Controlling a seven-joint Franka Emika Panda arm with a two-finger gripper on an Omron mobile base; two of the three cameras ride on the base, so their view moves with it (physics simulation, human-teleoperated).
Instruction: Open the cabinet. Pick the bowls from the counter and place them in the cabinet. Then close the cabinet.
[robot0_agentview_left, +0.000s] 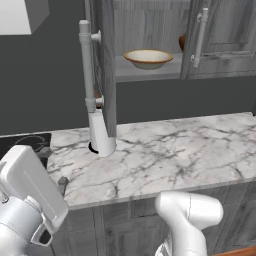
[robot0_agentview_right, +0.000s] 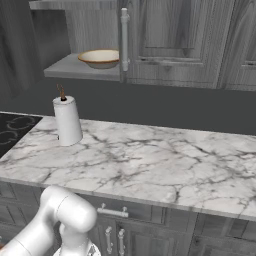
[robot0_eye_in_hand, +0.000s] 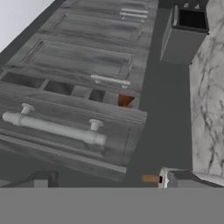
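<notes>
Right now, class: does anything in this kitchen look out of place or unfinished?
Nothing is spilled or broken. The cabinet stands open, the cream bowl sits upright on its shelf, and the reddish-brown bowl peeks from behind the right door.

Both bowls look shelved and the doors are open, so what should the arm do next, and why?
Probably bring the open gripper onto the bar handle ahead of it and start swinging that door shut. The cream bowl and the brown bowl sit on the cabinet shelf, and no bowl remains on the counter.

veined marble counter (robot0_agentview_left: 165, 155), wood-grain cabinet (robot0_agentview_left: 227, 30)
</notes>
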